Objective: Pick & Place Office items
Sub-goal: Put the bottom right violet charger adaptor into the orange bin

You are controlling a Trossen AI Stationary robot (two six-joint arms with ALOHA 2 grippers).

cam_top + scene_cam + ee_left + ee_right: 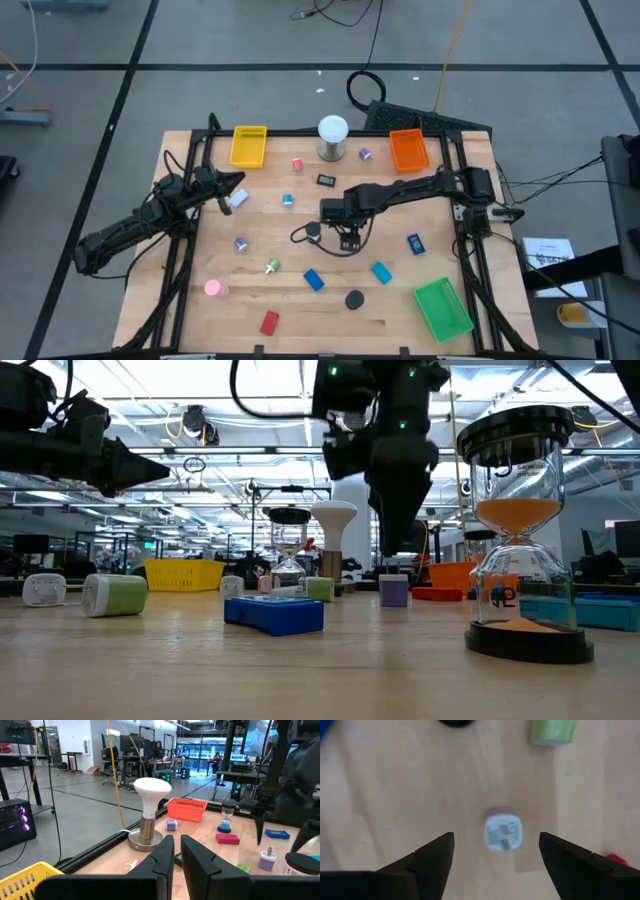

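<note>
Small office items lie scattered on the wooden table (200,330): a red flat block (269,322), blue blocks (313,280) (381,271), a pink round piece (214,289), a black round piece (354,298) and a green bit (272,266). My right gripper (345,237) hangs open over the table's middle, pointing down. A small purple-and-white plug-like piece (503,835) stands on the wood below it, in line with the gap between its fingers (427,857), untouched. My left gripper (177,852) waits shut at the table's left, pointing level, with nothing in it.
A yellow tray (248,146) and an orange tray (408,150) stand at the far edge, with a white bulb on a metal base (332,135) between them. A green tray (442,307) sits near right. An hourglass with orange sand (525,530) stands close to the low camera.
</note>
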